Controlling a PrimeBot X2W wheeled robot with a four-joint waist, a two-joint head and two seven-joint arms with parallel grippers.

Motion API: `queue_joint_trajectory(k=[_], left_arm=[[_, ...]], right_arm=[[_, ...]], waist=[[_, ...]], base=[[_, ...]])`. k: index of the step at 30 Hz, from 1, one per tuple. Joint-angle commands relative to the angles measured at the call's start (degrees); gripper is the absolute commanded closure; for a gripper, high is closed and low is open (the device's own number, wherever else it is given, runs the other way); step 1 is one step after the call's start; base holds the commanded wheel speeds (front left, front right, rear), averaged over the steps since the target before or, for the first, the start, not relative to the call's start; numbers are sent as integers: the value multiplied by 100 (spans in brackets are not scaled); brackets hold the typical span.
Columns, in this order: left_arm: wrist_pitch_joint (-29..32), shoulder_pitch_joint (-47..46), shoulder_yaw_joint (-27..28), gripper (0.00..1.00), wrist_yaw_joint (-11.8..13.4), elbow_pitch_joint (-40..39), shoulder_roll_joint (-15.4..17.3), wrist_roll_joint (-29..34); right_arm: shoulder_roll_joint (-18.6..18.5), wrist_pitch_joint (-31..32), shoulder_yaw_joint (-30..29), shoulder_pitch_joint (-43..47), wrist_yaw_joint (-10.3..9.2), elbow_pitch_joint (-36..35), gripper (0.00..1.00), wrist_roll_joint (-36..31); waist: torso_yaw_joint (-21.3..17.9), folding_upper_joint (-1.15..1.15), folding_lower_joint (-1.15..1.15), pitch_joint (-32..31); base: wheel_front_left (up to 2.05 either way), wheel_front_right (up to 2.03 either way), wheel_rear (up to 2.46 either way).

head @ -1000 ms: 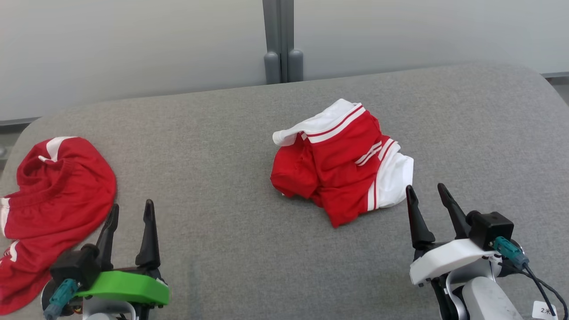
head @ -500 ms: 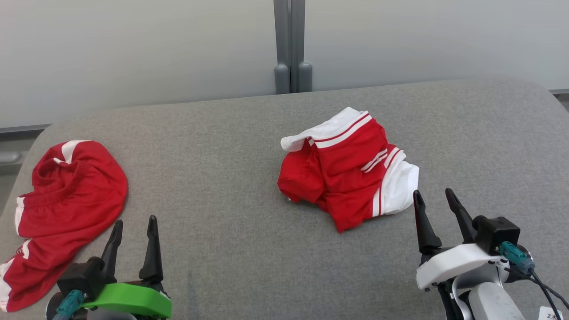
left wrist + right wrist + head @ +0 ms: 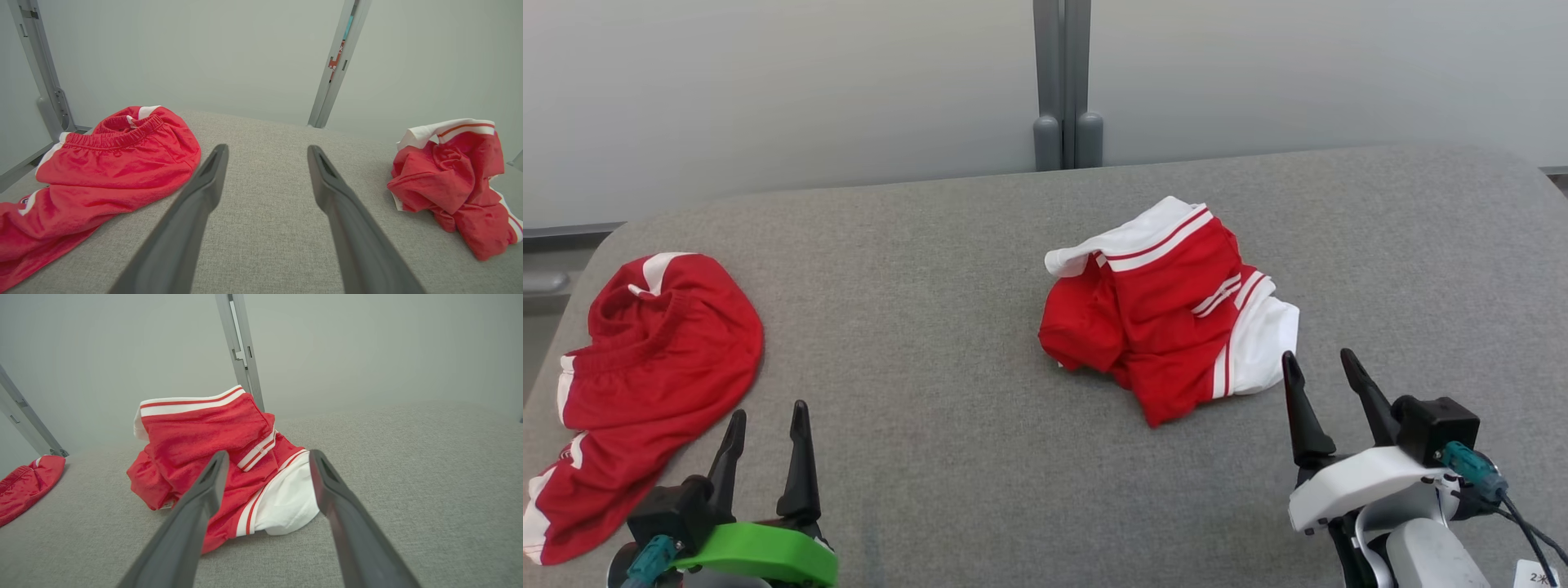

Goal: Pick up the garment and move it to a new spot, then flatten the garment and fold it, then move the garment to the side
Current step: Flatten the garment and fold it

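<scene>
A crumpled red garment with white panels and stripes (image 3: 1168, 310) lies in a heap right of the middle of the grey padded table (image 3: 947, 343). My right gripper (image 3: 1316, 355) stands open just in front of the garment's white right edge, not touching it. In the right wrist view the garment (image 3: 204, 437) lies straight ahead of the open right gripper (image 3: 268, 453). My left gripper (image 3: 768, 410) is open and empty near the front left, over bare table. In the left wrist view the left gripper (image 3: 267, 147) points at bare table, with the garment (image 3: 449, 183) far to the right.
A second red piece, shorts with an elastic waistband (image 3: 654, 351), lies spread at the table's left edge, just left of my left gripper. These shorts (image 3: 114, 171) show again in the left wrist view. Pale wall panels and a grey post (image 3: 1062, 82) stand behind the table.
The head view has shifted a little, so everything sits slightly lower and further right. Both garments lie as before and both grippers stay open.
</scene>
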Motion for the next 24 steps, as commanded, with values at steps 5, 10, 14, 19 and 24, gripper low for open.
queue_joint_trajectory(k=[5, 10, 14, 19, 24], left_arm=[[0, -94, 18, 0, -56, -33, -41, 68], [-1, -203, 8, 0, -86, -114, -78, 114], [0, -349, -10, 0, -100, -230, -98, 156], [0, -545, -56, 0, -132, -316, -108, 209], [0, -752, -98, 0, -158, -439, -112, 257]], right_arm=[[-16, 443, -333, -403, -1, 171, 0, -97], [-17, 1090, -878, -1120, -2, 594, 0, 42], [-12, 1651, -1239, -1833, -2, 1148, 0, -84], [-14, 2161, -1607, -2558, -2, 1874, 0, -531], [-61, 2383, -1912, -3115, -2, 2496, 0, -886]], waist=[[88, 0, 0, 95], [191, 0, 0, 320], [324, 0, 0, 651], [503, 0, 0, 1037], [659, 0, 0, 1362]], base=[[0, 0, 0], [0, 0, 0], [0, 0, 0], [0, 0, 0], [0, 0, 0]])
